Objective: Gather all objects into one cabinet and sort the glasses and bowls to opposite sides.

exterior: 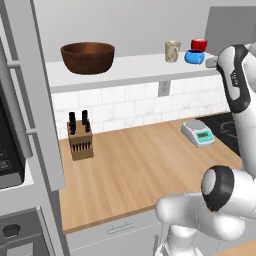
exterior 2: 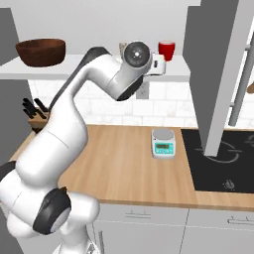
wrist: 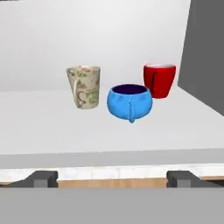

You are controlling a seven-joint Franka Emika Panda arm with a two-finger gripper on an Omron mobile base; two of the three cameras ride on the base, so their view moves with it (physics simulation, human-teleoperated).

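Note:
On the white shelf board [wrist: 43, 127] of the cabinet, the wide brown wooden bowl [exterior: 87, 56] sits at the left end. The beige patterned tumbler [wrist: 84, 86], the blue mug [wrist: 130, 101] and the red cup [wrist: 159, 80] stand grouped at the right end, near the grey side wall [wrist: 205, 57]. The blue mug is nearest the shelf's front edge, its handle facing me. My gripper [wrist: 112, 179] is open and holds nothing. It hangs just in front of the shelf edge, level with the mugs and apart from them. The tall grey door [exterior 2: 218, 74] stands open to the right.
Below the shelf runs a wooden counter [exterior: 130, 170] with a knife block [exterior: 80, 135] at the left and a kitchen scale [exterior 2: 163, 142] near the black cooktop [exterior 2: 223, 163]. A tall appliance column [exterior: 20, 125] borders the left side.

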